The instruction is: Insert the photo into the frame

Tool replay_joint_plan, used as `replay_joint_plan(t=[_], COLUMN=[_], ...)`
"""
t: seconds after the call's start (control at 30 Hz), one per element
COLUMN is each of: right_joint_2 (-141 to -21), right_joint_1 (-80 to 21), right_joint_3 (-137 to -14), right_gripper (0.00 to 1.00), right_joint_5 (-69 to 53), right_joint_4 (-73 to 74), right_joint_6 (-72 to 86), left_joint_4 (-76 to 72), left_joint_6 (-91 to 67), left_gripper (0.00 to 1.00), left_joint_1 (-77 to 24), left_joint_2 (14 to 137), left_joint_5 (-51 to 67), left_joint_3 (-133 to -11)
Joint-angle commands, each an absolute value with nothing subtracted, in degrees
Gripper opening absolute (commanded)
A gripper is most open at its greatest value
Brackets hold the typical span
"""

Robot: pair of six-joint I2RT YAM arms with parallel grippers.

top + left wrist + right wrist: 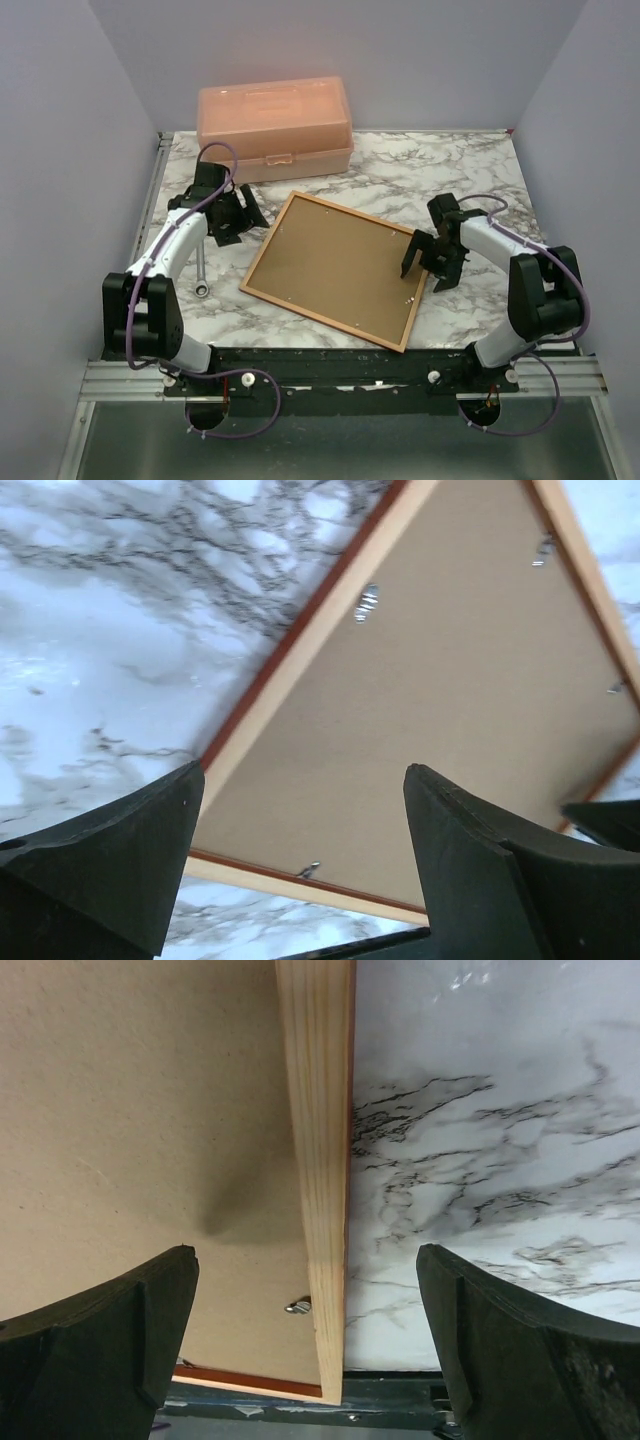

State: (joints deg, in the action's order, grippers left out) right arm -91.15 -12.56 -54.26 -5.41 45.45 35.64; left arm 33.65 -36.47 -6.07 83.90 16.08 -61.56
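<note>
The right gripper has blunt black wedge-shaped fingers spread wide, gripping nothing, poised over the pale wooden rail of the frame, its arm reaching in from the right. The left gripper is also wide open and empty, just beside the frame's far left corner. The frame lies back up on the marble-patterned table, filled by a matte brown backing board under small metal tabs.
</note>
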Motion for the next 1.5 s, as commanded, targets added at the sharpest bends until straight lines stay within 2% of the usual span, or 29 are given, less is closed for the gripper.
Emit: replay_joint_plan(t=[0.0,0.37,0.6,0.9,1.13,1.37,1.47], right_joint_2=[-90.6,-98.3,-105.0,-106.6,-100.8,-95.1,-94.2], right_joint_1=[-12.3,-12.3,-12.3,-12.5,-12.5,-12.4,-12.5], right_joint_3=[-51.9,-58.7,-67.1,-68.8,-65.2,-58.9,-56.3], right_gripper=[1.0,1.0,1.0,1.0,1.0,1.0,0.95], right_joint_5=[-10.9,-16.1,-13.8,-12.2,-1.8,-2.8,-4.3], right_joint_4=[40.5,37.7,39.7,41.2,44.7,44.5,43.5], right_joint_6=[37.6,35.7,30.9,28.3,31.0,33.3,34.0], left_joint_4=[44.0,36.4,33.2,35.6,39.6,38.7,38.1], left_joint_6=[-29.5,-31.1,-36.0,-40.8,-38.3,-36.9,-36.1], left_gripper=[0.83,0.83,0.8,0.78,0.83,0.83,0.83], left_joint_1=[-6.1,-8.4,-12.9,-19.3,-19.3,-17.7,-17.1], left_joint_2=[88.7,92.4,83.7,74.1,75.4,77.8,78.4], left_joint_5=[6.1,21.1,25.5,21.8,15.5,15.1,15.0], left_joint_3=[-63.3,-54.0,-43.3,-36.5,-40.2,-40.3,-39.8])
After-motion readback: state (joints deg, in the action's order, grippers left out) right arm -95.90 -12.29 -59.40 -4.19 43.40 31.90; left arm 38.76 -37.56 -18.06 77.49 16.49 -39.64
